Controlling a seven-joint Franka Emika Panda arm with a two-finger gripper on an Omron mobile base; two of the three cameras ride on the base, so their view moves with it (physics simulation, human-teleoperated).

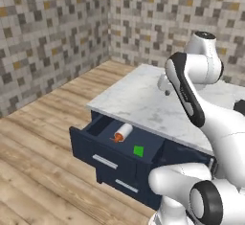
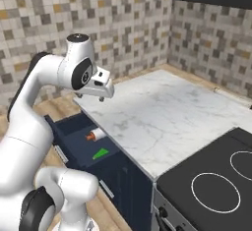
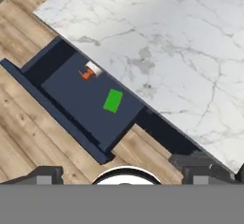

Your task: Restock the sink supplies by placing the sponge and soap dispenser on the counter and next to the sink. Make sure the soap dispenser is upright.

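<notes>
The soap dispenser [image 1: 122, 133] [image 2: 96, 135] [image 3: 91, 69] lies on its side at the back of an open navy drawer [image 1: 98, 148] [image 2: 73, 126] [image 3: 71, 105], its orange-red pump pointing outward. The bright green sponge [image 1: 138, 151] [image 2: 101, 153] [image 3: 113, 100] lies flat in the same drawer, a little nearer the front. My gripper [image 1: 166, 89] [image 2: 91, 97] [image 3: 123, 174] hangs open high above the drawer and the slab's edge, holding nothing. The sink and its counter are out of view.
A marble slab [image 1: 143, 99] [image 2: 162, 117] [image 3: 167, 42] tops the drawer cabinet and adjoins a black cooktop [image 2: 216, 186]. Wooden floor [image 1: 43, 138] lies in front of the drawer. Tiled walls [image 1: 57, 32] close the corner behind.
</notes>
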